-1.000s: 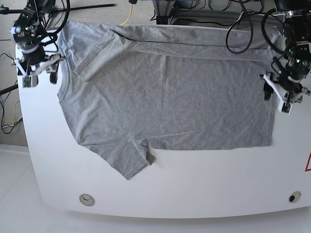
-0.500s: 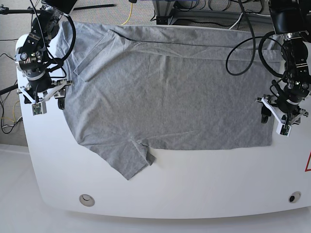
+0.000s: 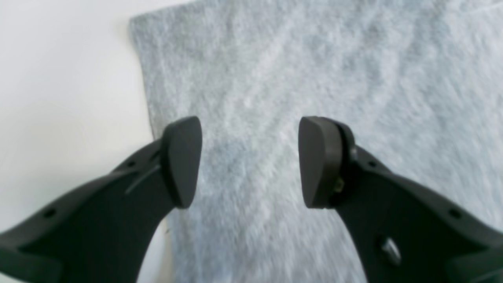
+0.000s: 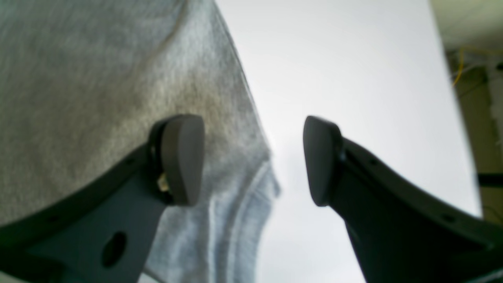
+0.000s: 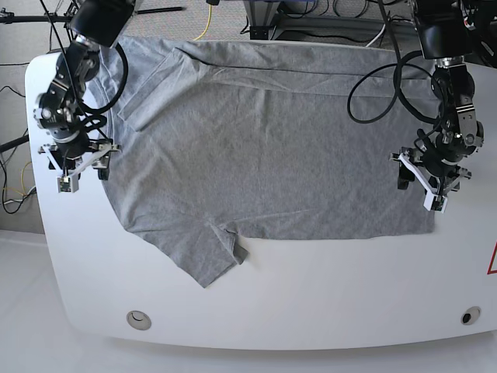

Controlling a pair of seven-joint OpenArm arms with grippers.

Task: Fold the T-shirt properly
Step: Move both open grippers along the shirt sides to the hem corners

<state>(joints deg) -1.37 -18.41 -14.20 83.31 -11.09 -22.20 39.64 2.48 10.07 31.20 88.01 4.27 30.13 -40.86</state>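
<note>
T-shirt spread flat across white surface, plain grey side up, one sleeve pointing toward near edge, far edge folded over in a band. Left tool open, nothing held, over shirt's edge at base view's right; wrist view shows cloth between its fingers. Right tool open and empty, straddling shirt's opposite edge by ribbed neck

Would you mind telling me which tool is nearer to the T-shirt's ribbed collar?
Right. The right tool hangs open straddling the T-shirt edge at the ribbed collar; the left tool hangs open over the hem end, at the opposite side.
</note>
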